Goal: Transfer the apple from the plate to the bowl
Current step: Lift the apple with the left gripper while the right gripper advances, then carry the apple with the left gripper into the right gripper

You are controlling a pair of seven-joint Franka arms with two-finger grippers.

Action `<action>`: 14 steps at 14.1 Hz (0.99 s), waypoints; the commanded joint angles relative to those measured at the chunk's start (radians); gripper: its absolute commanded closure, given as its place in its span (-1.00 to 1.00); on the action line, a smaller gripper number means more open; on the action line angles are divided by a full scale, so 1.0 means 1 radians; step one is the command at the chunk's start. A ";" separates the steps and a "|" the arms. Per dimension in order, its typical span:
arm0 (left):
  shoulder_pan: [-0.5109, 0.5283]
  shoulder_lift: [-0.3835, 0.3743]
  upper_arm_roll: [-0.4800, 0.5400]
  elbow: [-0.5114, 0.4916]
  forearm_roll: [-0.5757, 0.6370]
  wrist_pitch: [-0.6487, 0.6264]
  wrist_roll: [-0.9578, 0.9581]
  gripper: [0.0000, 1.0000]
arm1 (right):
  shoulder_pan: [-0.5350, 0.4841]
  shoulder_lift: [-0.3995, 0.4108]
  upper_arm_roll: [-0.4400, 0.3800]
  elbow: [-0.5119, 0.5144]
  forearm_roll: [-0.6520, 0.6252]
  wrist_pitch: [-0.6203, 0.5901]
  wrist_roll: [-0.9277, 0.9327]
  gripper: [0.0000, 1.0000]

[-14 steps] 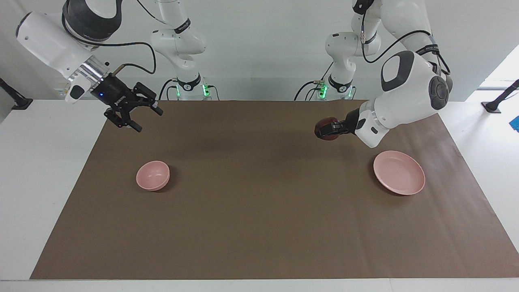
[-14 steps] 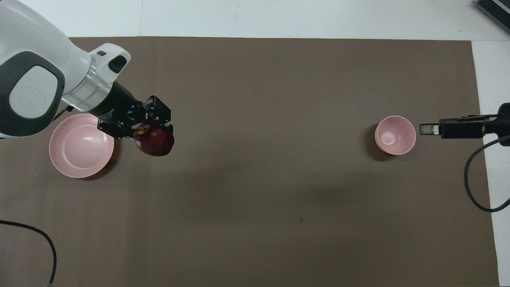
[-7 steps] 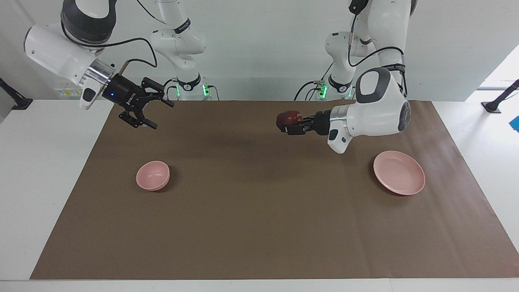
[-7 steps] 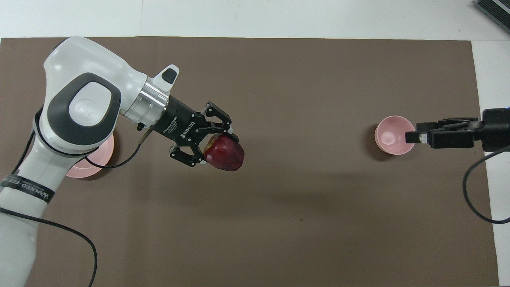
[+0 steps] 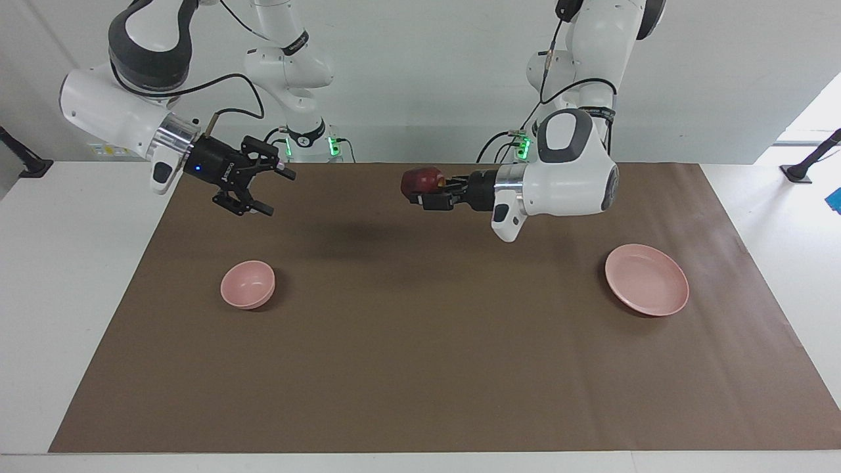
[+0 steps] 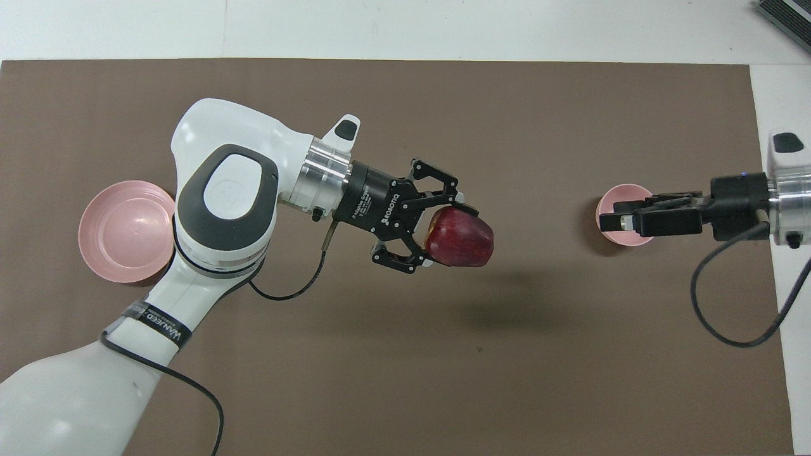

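My left gripper (image 5: 424,192) is shut on the dark red apple (image 5: 420,180), held high over the middle of the brown mat; the overhead view shows the gripper (image 6: 448,235) and the apple (image 6: 461,237). The pale pink plate (image 5: 647,279) lies bare at the left arm's end, also in the overhead view (image 6: 123,231). The small pink bowl (image 5: 248,284) stands bare toward the right arm's end. My right gripper (image 5: 278,192) is open and empty, up in the air. In the overhead view the right gripper (image 6: 611,220) overlaps the bowl (image 6: 624,196).
The brown mat (image 5: 420,361) covers most of the white table (image 5: 72,295). Cables hang from both arms. Nothing else stands on the mat.
My left gripper has carried the apple from beside the plate to over the middle of the mat and higher. My right gripper has moved in toward the middle, over the bowl's edge.
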 commanded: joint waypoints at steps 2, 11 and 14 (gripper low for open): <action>-0.011 0.081 -0.054 0.007 -0.226 0.059 -0.021 1.00 | 0.008 -0.005 0.003 -0.009 0.048 -0.007 0.027 -1.00; -0.008 0.261 -0.209 0.102 -0.400 0.114 -0.018 1.00 | 0.010 -0.012 0.003 -0.029 0.168 -0.019 0.195 -1.00; -0.011 0.287 -0.251 0.138 -0.400 0.152 -0.018 1.00 | 0.036 -0.011 0.008 -0.051 0.147 0.031 0.203 -1.00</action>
